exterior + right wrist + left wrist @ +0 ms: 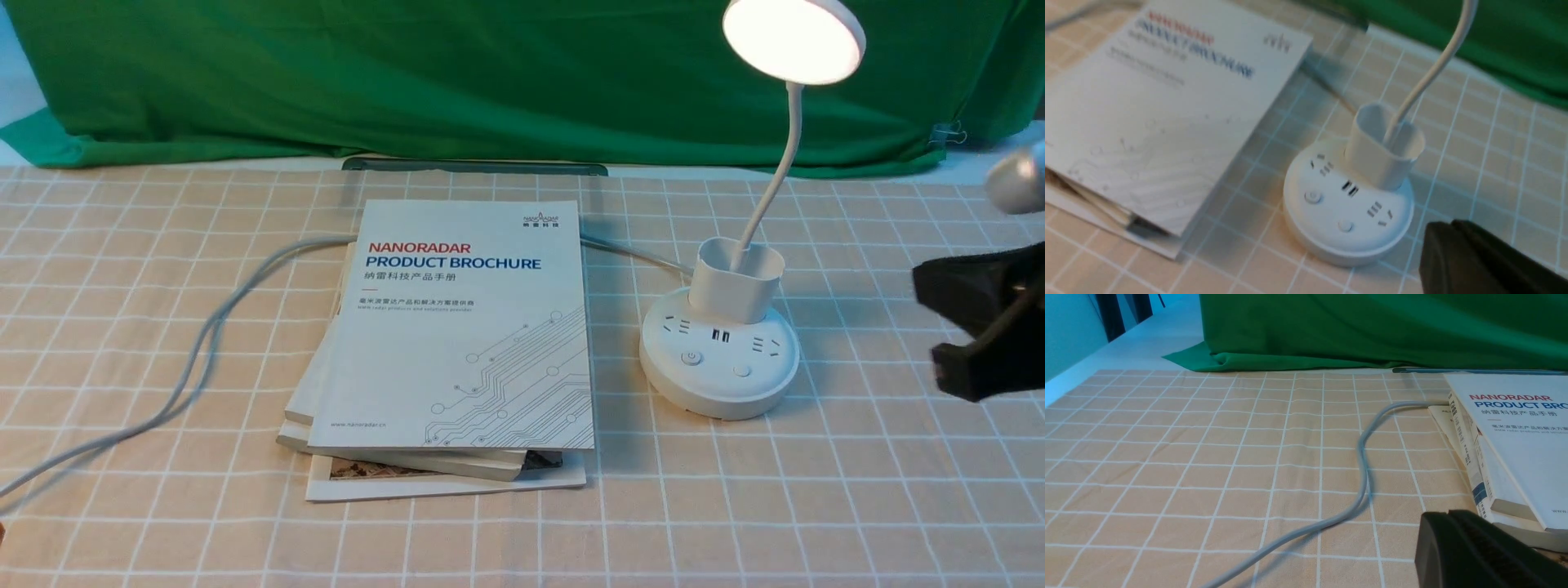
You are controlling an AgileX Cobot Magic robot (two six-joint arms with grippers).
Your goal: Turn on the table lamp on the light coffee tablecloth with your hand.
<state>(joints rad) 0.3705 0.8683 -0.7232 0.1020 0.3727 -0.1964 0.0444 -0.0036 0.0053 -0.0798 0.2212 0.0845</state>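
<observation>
The white table lamp stands on the light coffee tablecloth (816, 506) at the right. Its disc head (793, 39) glows bright above the thin neck, the cup holder (737, 282) and the puck base (718, 384). The base carries two buttons (692, 357). My right gripper (922, 286) is blurred, shut and empty. It hangs above the cloth to the right of the base, apart from it. The right wrist view shows the base (1347, 212) beside the shut gripper (1447, 228). My left gripper (1447, 516) is shut and empty near the brochures, and is out of the front view.
A stack of brochures (457, 343) lies left of the lamp. A grey cable (204, 343) runs from under it to the left front edge. A green backdrop cloth (408, 73) hangs along the back, with a dark strip (473, 167) at its foot.
</observation>
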